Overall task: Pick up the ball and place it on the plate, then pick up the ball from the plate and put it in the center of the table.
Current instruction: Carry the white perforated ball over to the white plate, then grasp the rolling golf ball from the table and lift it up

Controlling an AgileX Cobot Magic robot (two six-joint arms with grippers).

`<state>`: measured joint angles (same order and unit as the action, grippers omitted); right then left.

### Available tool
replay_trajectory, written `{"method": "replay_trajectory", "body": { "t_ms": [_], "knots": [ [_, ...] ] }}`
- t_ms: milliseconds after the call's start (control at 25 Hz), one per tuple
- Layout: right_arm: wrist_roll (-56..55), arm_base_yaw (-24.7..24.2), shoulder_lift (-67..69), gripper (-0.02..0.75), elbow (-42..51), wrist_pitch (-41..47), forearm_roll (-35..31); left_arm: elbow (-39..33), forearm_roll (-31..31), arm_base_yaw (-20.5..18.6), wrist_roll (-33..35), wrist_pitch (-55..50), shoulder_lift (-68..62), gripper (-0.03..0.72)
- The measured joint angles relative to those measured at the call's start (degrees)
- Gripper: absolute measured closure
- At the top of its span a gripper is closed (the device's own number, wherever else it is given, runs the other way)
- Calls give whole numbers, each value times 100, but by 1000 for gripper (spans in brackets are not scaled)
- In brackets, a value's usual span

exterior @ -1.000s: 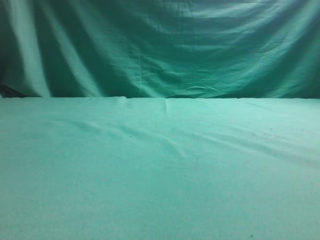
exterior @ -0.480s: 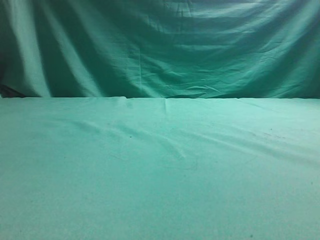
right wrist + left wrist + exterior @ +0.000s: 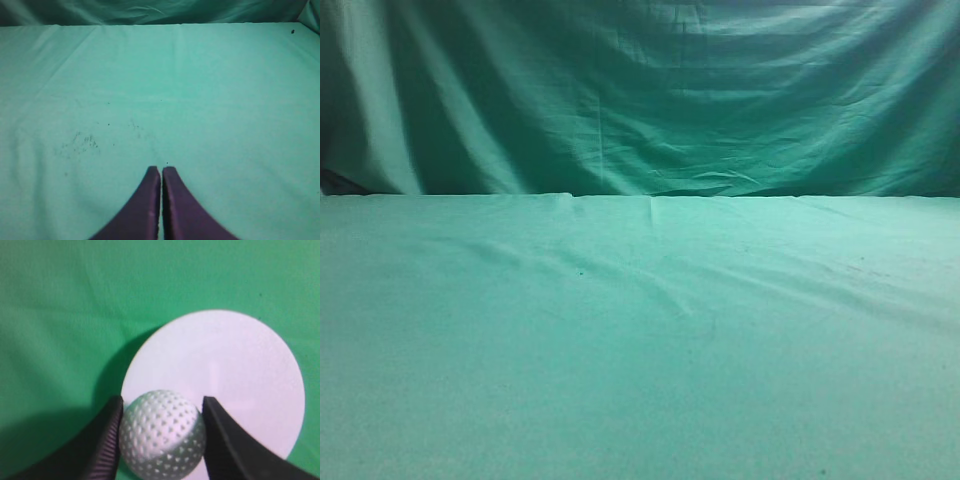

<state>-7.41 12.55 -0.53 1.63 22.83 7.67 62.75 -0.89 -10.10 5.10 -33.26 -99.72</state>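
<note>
Green cloth (image 3: 640, 340) covers the table, with a draped green backdrop (image 3: 640, 90) behind. Left gripper (image 3: 161, 432) pinches the dimpled white ball (image 3: 162, 432) between its fingers, over the near edge of the white plate (image 3: 235, 370). Right gripper (image 3: 161, 172): fingers pressed together, holding nothing, above bare cloth.

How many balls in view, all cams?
1. The ball sits between the left gripper fingers, over the plate edge, left wrist view only. None elsewhere; others could be off-frame.
</note>
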Motion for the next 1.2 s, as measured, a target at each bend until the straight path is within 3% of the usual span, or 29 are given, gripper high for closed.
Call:
{"method": "replay_trajectory", "body": {
  "t_ms": [120,200,240,360,480,560,720,840,1200],
  "knots": [
    [0,0,0,738,0,0,0,0,47,0,254,147,-47,377],
    [0,0,0,738,0,0,0,0,109,0,320,181,-63,288],
    [0,0,0,738,0,0,0,0,183,0,333,191,-63,204],
    [0,0,0,738,0,0,0,178,759,0,396,43,-88,41],
    [0,0,0,738,0,0,0,722,1568,0,633,-441,-101,45],
    [0,0,0,738,0,0,0,1164,2040,10,984,-820,-101,176],
    [0,0,0,738,0,0,0,2102,2912,221,1813,-1703,-101,550],
    [0,0,0,738,0,0,0,2528,3149,463,2044,-2041,-74,688],
    [0,0,0,738,0,0,0,2661,2986,1312,2156,-2134,1158,688]
  ]
}}
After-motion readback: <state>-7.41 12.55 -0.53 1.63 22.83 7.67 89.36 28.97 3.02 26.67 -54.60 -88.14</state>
